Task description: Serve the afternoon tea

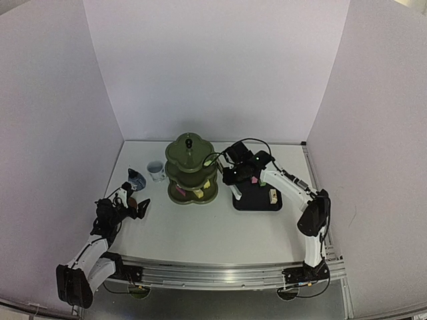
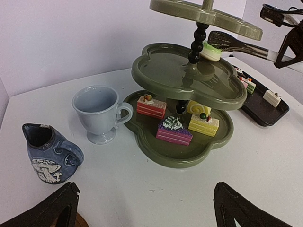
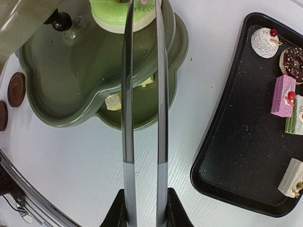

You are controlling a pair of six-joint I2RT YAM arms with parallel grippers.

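Two metal arms of the tongs (image 3: 128,118) are running out from the right tool (image 3: 144,210), which is clenching their handle end. Their tips are pinching a round green cake (image 3: 116,12) over the middle tier of the dark green stand (image 2: 156,71), close to its right edge; whether it is touching the tier I cannot tell. Serving is looking roughly half done: four cakes (image 2: 174,130) are lying on the bottom tier, the top tier is looking bare from above, and five pieces (image 3: 283,94) are waiting on the black tray (image 3: 236,161) at the stand's 3 o'clock. The left tool (image 2: 145,189) is hanging spread wide and empty at the stand's 8 o'clock. At its 9 o'clock the pale cup (image 2: 99,111) and small blue jug (image 2: 47,153) are standing on bare worktop (image 2: 265,156), while two brown coasters (image 3: 16,89) are lying uncovered, so placing the cups is probably remaining too.
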